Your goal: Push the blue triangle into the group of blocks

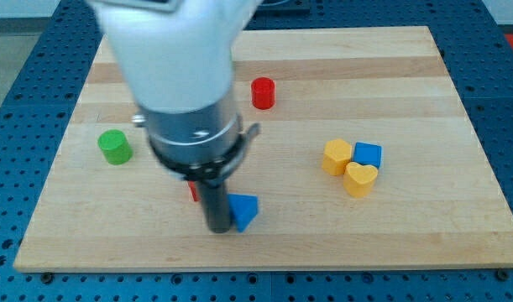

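The blue triangle (245, 210) lies near the view's bottom, left of centre, on the wooden board (390, 235). My tip (217, 228) is at the end of the dark rod, touching or just beside the triangle's left side. The group of blocks sits at the view's right: a yellow block (337, 156), a blue block (368, 154) and a yellow heart (360, 179), all touching. A small red block (193, 191) peeks out from behind the rod, mostly hidden.
A red cylinder (263, 92) stands near the view's top centre. A green cylinder (115, 147) stands at the view's left. The arm's large white and grey body (176, 75) covers the upper left of the board.
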Controlling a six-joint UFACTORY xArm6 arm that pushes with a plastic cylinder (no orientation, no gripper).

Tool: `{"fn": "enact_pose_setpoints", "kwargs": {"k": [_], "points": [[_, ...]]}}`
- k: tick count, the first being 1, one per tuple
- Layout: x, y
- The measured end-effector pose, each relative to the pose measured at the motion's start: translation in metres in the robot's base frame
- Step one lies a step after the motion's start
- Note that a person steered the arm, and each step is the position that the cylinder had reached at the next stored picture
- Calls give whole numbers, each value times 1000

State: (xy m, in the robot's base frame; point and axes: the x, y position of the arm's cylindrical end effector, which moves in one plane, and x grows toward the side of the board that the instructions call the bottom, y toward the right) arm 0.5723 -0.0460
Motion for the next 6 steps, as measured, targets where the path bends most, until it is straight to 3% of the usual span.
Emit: {"fn": "enact_pose_setpoints", "kwargs": {"k": [2, 5, 6], "points": [[-11, 59], [-66, 65], [-74, 92]]}}
